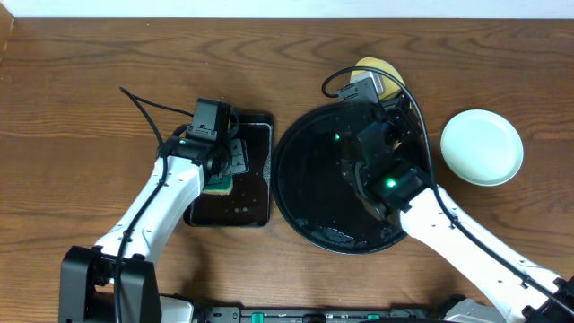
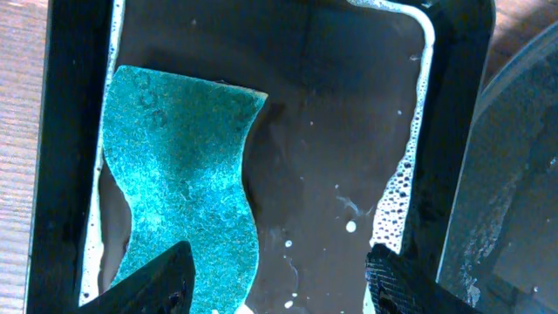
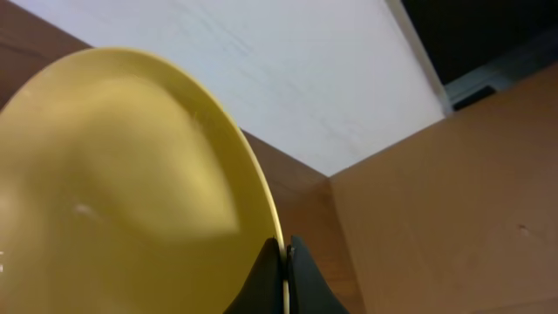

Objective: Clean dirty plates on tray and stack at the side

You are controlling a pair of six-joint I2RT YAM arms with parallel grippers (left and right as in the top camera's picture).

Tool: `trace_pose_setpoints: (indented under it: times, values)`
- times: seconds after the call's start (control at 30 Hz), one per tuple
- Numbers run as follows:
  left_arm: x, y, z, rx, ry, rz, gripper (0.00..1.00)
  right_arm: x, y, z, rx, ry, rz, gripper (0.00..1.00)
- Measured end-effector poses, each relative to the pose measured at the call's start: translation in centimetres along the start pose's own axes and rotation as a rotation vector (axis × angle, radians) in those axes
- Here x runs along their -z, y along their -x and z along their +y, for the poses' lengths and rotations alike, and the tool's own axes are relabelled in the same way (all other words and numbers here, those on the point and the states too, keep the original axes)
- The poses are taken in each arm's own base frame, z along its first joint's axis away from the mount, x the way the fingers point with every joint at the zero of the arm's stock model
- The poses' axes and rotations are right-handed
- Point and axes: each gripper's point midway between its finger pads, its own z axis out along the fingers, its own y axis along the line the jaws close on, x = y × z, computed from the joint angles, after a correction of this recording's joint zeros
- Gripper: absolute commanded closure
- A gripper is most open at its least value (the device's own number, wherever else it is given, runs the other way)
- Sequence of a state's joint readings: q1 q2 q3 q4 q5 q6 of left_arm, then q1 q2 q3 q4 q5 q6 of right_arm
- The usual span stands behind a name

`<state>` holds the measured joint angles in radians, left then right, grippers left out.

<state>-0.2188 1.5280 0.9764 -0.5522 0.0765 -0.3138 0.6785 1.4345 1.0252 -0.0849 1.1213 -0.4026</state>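
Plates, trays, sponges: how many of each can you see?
Plates: 2 (pale yellow plate, mint-blue plate)
Trays: 2 (round black tray, rectangular black tray)
Sponges: 1 (green sponge)
Total: 5

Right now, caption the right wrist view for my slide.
Right gripper pinches the pale yellow plate by its rim, white wall behind.

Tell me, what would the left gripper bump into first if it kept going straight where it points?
Probably the teal scouring sponge lying in the soapy rectangular black tray: one finger of the open left gripper is over it. Depth is unclear.
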Motion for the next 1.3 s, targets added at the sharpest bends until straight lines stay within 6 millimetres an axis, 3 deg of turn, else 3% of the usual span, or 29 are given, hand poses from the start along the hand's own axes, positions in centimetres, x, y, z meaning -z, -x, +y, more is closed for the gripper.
trace_pose_setpoints:
  times: [0.2,0.43,0.83,1.3]
  values:
    - [0.0,0.0,0.0,0.0,0.0,0.001,0.36,0.2,0.5,-0.6,0.009,-0.03,-0.011,0.99]
    - [0.0,0.0,0.0,0.0,0.0,0.001,0.36,1.0,1.3,0.5,0.16,0.014,-0.048,0.99]
    - [0.0,0.0,0.0,0.0,0.0,0.0,0.36,2.2,3.3,0.6,0.326,0.002,-0.118,0.99]
    - [0.0,0.0,0.0,0.0,0.0,0.001,0.36,3.4,6.2,-2.1,0.294,-0.101,-0.184,0.99]
